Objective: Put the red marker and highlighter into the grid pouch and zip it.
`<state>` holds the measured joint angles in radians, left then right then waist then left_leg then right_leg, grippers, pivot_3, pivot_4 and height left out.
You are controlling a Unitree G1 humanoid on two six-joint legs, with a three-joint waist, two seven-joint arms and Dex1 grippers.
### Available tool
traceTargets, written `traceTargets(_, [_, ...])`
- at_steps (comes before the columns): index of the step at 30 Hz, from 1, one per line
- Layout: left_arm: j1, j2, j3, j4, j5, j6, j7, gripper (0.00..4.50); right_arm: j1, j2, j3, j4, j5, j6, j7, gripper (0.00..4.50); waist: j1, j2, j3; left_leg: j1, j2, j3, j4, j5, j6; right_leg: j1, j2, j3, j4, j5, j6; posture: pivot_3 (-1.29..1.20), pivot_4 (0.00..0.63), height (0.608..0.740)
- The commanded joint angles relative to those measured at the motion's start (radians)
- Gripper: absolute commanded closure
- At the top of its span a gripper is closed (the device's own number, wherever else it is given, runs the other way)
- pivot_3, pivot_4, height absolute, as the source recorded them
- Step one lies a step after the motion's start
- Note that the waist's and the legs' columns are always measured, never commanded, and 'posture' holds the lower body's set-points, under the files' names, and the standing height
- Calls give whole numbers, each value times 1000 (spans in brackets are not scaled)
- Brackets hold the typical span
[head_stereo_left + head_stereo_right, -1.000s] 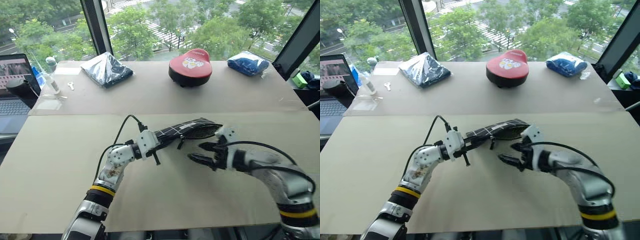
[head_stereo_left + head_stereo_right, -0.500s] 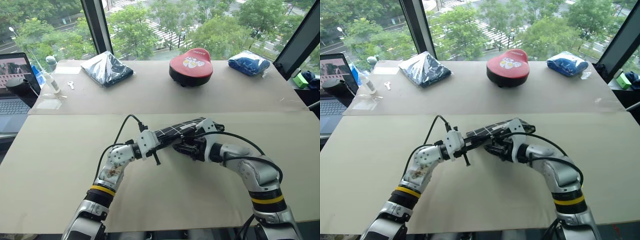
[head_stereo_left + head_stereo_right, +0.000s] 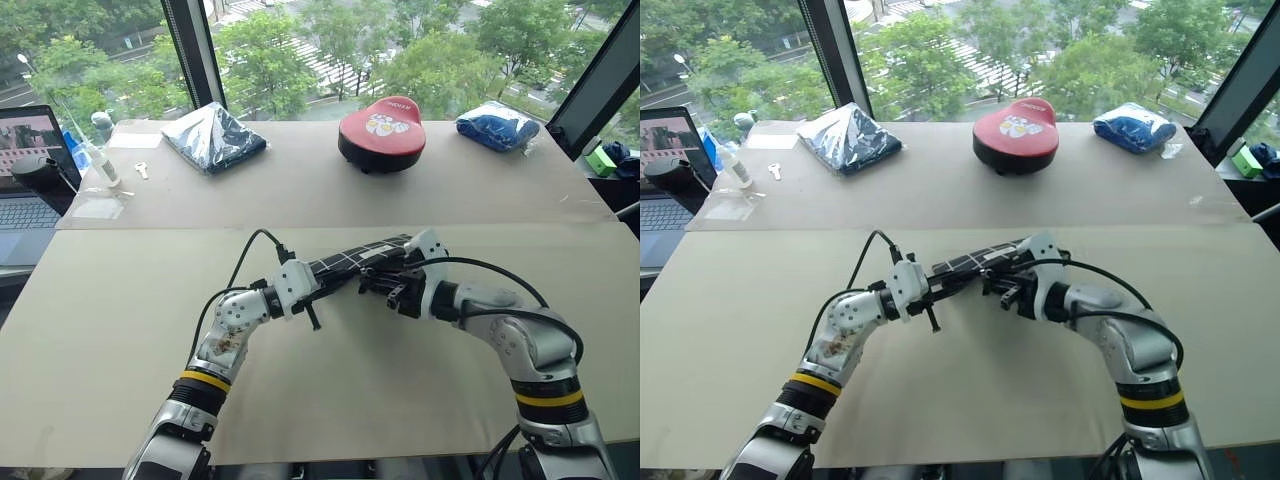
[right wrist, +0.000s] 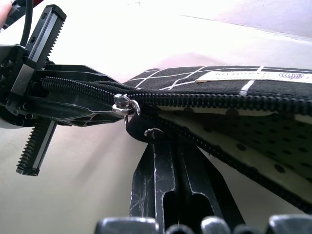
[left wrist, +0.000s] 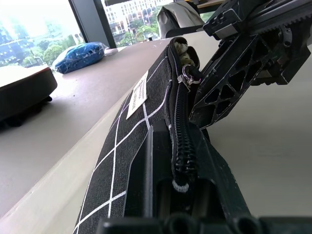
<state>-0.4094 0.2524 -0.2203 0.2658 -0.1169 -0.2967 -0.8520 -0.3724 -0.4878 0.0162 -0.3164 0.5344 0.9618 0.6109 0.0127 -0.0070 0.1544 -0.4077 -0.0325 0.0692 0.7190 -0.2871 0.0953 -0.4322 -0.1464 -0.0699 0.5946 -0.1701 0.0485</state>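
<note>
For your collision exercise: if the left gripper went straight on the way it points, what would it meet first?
Probably the right gripper, shut by the zipper pull further along the pouch that the left gripper clamps; depth is unclear.

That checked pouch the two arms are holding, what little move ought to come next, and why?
Probably the right gripper, shut on the black pull strap, should draw the slider along the zipper. The grid pouch is still gaping past the slider, while the left gripper clamps its other end.
</note>
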Motion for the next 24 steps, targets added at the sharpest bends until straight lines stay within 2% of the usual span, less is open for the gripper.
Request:
traceTargets(1, [-3,-3,2,-25,-4,-14,4,4500,15,-51,-61,-65,16,-25,16,4480,0,0,0,0,0,0,0,0,0,0,0,0,0,0,0,0,150,740])
traceTargets(10, [-5,-12,-2,-21,-3,-12,4,4500,119,-282,-172,-79,15,-57,120,4480,3,0,0,1,0,0,0,-1,1,2,0,0,-1,0,0,0,150,740])
traceTargets(16, [-8,-16,-6,-17,-3,-14,2,4500,174,-428,-239,33,-63,-152,161,4480,4,0,0,1,0,0,1,-1,1,3,-1,0,-1,0,0,0,150,740])
traceTargets(20, [-6,-16,-6,-17,-4,-15,1,4500,181,-466,-254,91,-84,-195,177,4480,4,0,0,2,1,0,1,-1,2,3,-1,0,-1,0,0,0,150,740])
traceTargets(24, [-3,-15,-7,-19,-5,-16,0,4500,176,-451,-250,105,-87,-211,179,4480,4,0,0,2,1,0,1,-1,2,3,-1,1,-1,0,0,0,150,740])
